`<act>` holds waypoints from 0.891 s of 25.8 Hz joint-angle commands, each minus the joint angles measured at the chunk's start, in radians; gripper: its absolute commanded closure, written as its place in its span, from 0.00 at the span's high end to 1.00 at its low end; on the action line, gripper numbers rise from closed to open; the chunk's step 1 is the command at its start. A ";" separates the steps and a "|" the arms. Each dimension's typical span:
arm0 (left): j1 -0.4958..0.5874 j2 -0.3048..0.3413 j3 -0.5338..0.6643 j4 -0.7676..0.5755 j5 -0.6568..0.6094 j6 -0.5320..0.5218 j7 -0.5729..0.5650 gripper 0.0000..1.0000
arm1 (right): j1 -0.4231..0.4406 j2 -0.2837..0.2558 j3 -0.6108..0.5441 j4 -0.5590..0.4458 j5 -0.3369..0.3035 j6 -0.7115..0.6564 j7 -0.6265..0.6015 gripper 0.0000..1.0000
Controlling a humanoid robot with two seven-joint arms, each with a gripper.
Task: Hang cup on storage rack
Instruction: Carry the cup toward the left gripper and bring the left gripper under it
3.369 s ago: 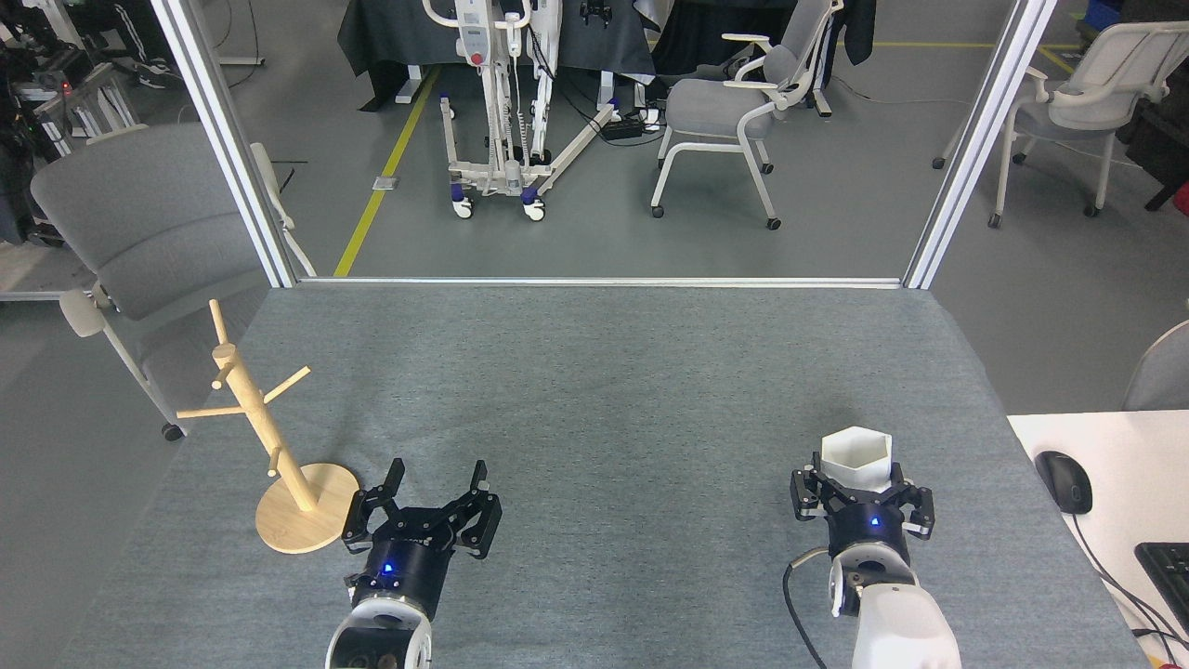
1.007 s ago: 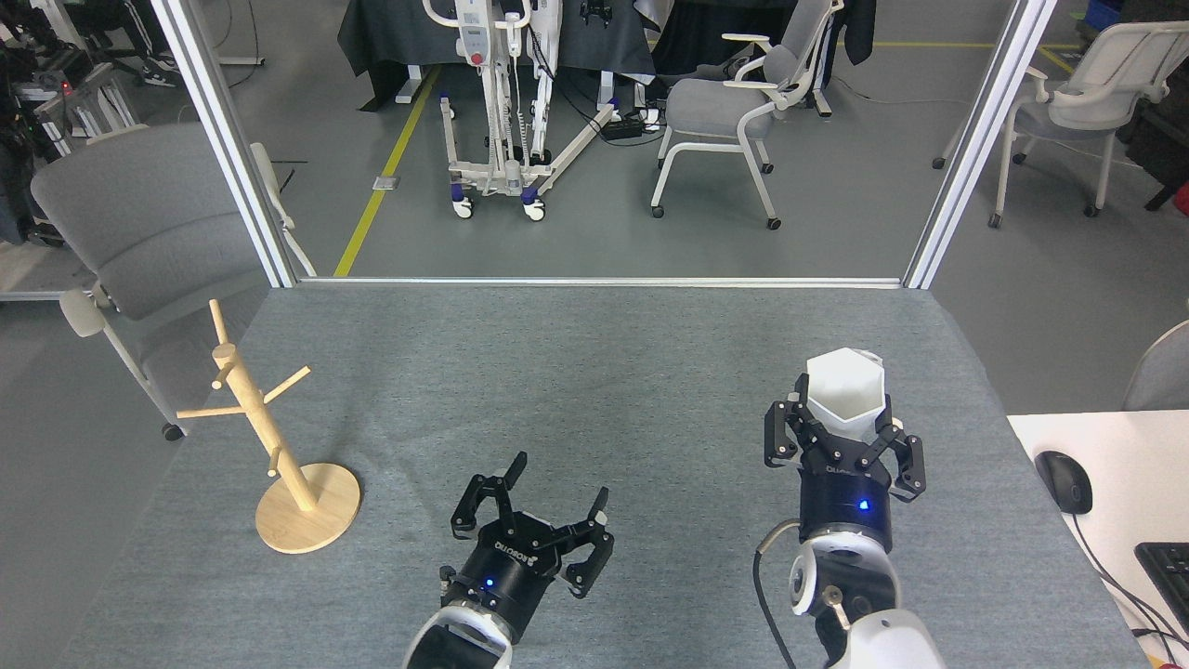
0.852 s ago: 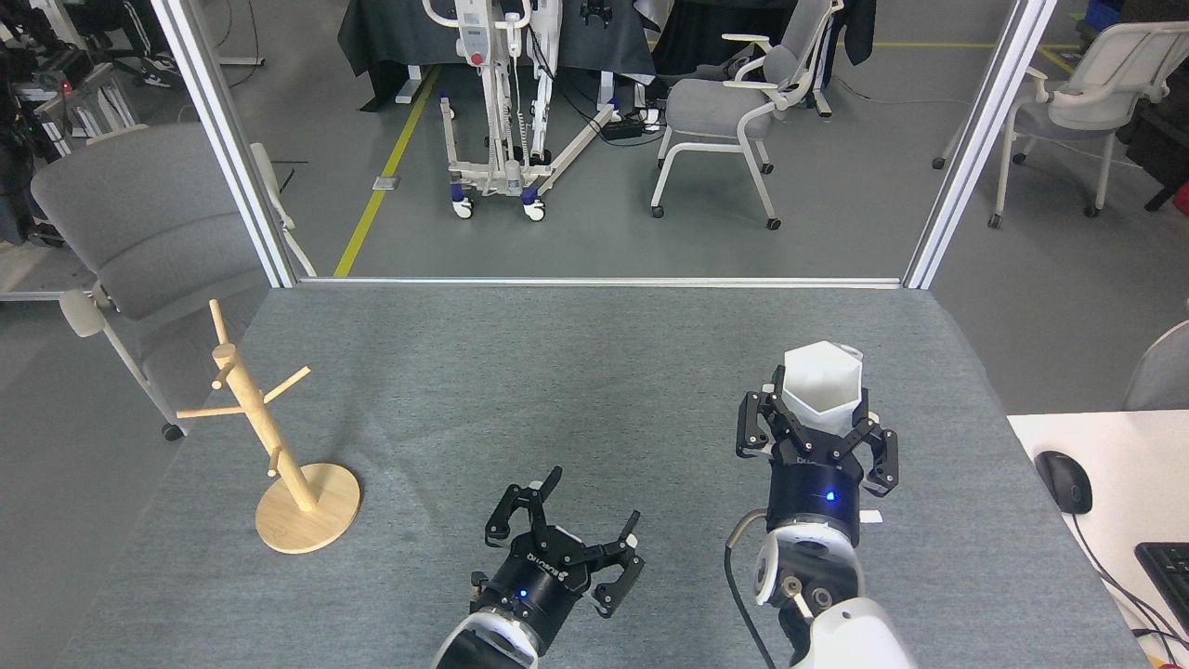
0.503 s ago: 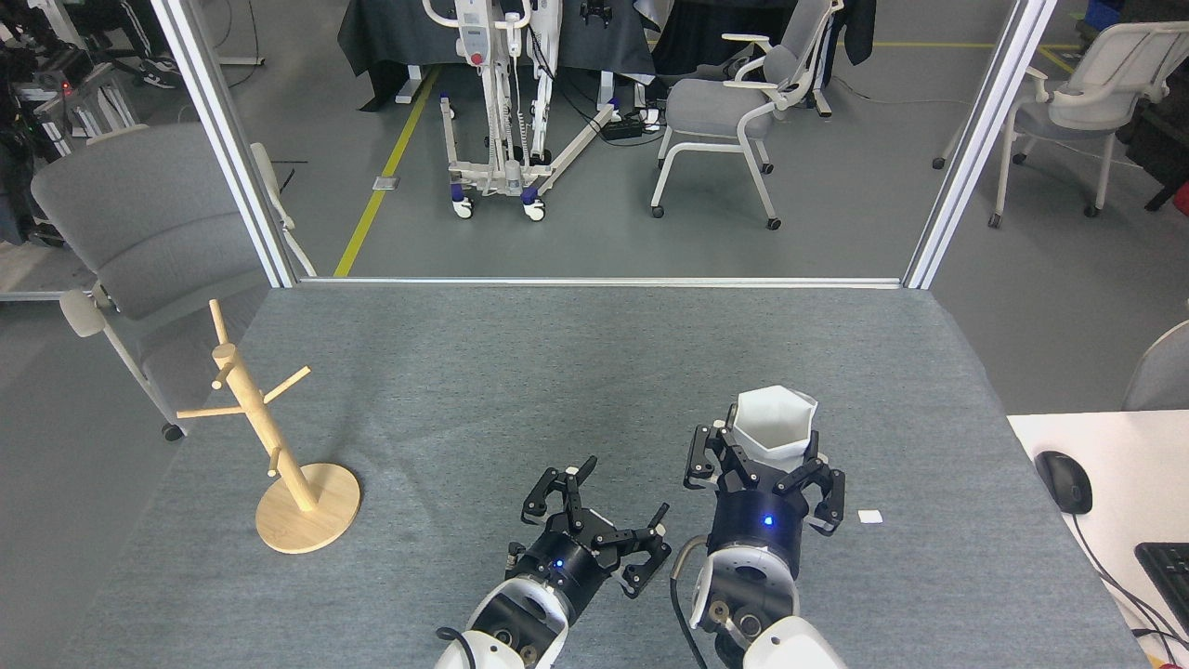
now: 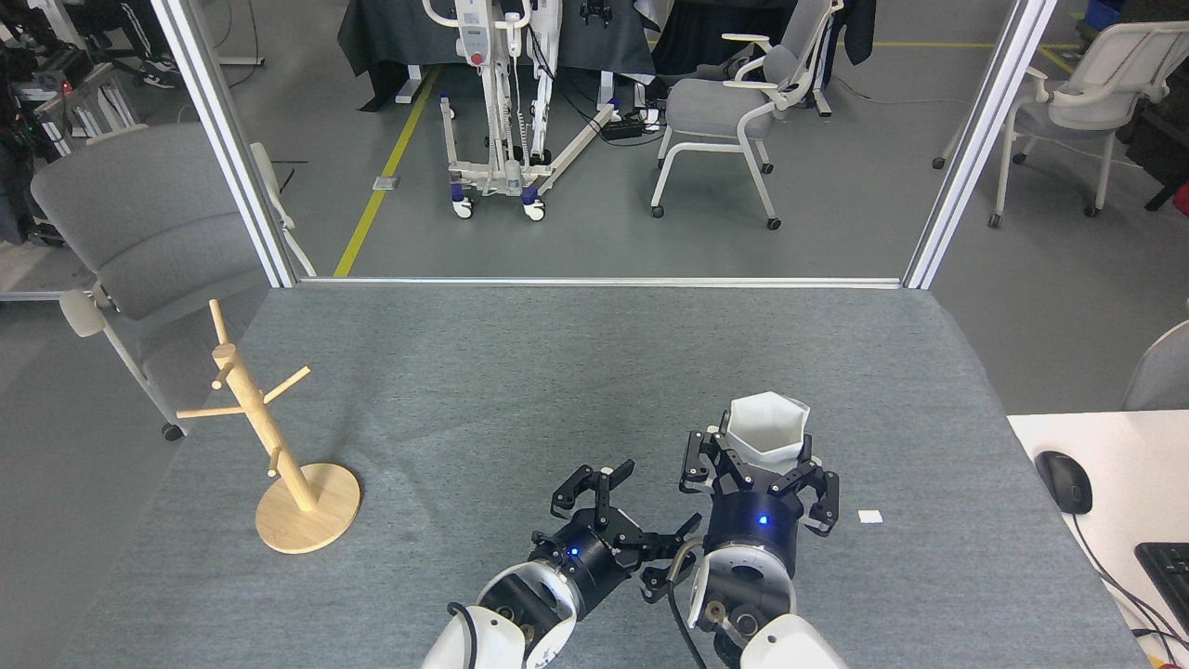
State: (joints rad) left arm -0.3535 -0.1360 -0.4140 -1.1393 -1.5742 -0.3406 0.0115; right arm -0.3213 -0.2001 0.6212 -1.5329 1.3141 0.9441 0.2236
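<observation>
One cup [image 5: 767, 430], one storage rack [image 5: 269, 440], two grippers. The cup is white and matte, its rim a clean hexagon, its faceted walls narrowing downward; it sits upright, mouth up, clamped between the jaws of the right gripper [image 5: 760, 463], whose black fingers [image 5: 703, 457] close on its lower walls from both sides. Only a sliver of the handle shows from this angle.

The left gripper [image 5: 628, 502] sits just to the left of the right one and a little nearer the robot; its jaws are spread wide with nothing between them, the tips pointing toward the cup-bearing jaws and close to them, though I cannot tell whether they touch.

The storage rack stands far to the left of both sets of jaws, well apart from the cup. It is pale bamboo: a round pole leaning leftward, about six thin pegs (some are hard to separate) sticking out, all on a flat round disc base. No cup hangs on it.

The counter [image 5: 557, 372] is covered in grey, felt-like fabric. One small white scrap [image 5: 870, 517] lies on it just right of the right jaws.
</observation>
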 commanded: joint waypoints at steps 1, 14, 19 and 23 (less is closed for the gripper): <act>-0.004 -0.002 0.000 0.038 0.007 -0.048 -0.005 0.99 | -0.010 0.007 0.002 0.000 -0.001 0.001 0.002 0.00; -0.081 -0.002 -0.002 0.076 0.180 -0.072 -0.082 0.99 | -0.010 0.047 0.040 0.003 -0.001 0.001 0.003 0.00; -0.079 -0.002 -0.003 0.050 0.209 -0.095 -0.108 0.99 | -0.010 0.056 0.046 0.019 -0.003 -0.002 0.002 0.00; -0.081 -0.004 -0.005 0.044 0.214 -0.095 -0.147 0.99 | -0.009 0.073 0.063 0.023 -0.004 -0.001 0.002 0.00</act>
State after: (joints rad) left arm -0.4328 -0.1384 -0.4178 -1.0898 -1.3660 -0.4334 -0.1084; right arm -0.3312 -0.1359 0.6733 -1.5134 1.3112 0.9427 0.2295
